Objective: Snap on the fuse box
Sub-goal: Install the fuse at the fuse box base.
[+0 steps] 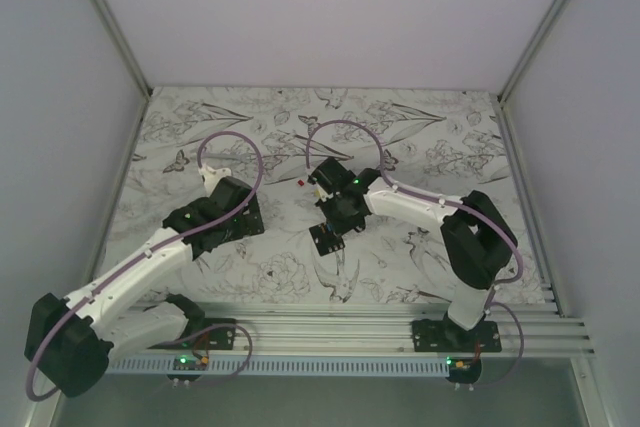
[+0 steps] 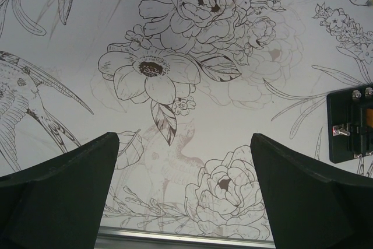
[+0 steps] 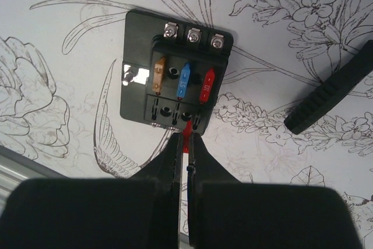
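Observation:
The fuse box (image 3: 135, 45) lies flat on the flower-patterned table, a black block with an orange fuse (image 3: 158, 74), a blue fuse (image 3: 183, 80) and a red fuse (image 3: 207, 86) in its upper row. My right gripper (image 3: 186, 138) is shut on a small red fuse (image 3: 187, 129) at the box's near edge, by the lower row of slots. From above, the right gripper (image 1: 338, 215) hangs just over the fuse box (image 1: 326, 238). My left gripper (image 2: 185, 144) is open and holds nothing, left of the fuse box (image 2: 349, 123).
A black ribbed stick-like tool (image 3: 332, 94) lies to the right of the box. A tiny red piece (image 1: 301, 183) sits on the table behind the right gripper. An aluminium rail (image 1: 350, 327) runs along the near edge.

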Tool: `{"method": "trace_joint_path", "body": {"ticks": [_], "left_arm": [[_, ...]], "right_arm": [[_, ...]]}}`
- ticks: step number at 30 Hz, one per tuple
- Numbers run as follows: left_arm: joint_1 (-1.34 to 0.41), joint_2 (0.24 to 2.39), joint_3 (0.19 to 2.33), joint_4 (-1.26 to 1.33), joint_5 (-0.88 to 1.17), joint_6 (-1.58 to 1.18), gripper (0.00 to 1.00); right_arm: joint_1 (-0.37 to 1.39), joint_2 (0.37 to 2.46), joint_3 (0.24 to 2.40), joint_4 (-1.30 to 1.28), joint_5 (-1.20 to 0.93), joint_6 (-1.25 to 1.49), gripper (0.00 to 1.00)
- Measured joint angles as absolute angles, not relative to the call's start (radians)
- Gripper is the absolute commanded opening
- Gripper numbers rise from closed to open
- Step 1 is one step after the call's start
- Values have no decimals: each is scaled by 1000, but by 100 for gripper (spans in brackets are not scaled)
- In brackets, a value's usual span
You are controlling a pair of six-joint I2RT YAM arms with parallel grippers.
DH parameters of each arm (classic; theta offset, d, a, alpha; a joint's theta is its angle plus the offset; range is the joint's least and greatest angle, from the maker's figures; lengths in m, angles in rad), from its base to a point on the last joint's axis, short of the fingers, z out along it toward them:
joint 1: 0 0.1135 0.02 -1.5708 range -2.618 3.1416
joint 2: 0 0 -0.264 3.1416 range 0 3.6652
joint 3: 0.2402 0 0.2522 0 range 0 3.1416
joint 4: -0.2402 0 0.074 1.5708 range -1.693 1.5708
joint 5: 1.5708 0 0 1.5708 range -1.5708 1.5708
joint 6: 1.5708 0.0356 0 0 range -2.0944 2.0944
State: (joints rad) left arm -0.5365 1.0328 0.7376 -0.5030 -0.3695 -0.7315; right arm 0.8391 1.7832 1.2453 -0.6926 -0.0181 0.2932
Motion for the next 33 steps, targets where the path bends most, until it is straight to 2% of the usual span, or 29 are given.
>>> {"method": "trace_joint_path", "body": {"ticks": [33], "left_arm": [[-529, 1068, 737, -517, -369, -731, 100]], "right_arm": [[839, 1802, 1251, -662, 24, 329, 0]]}}
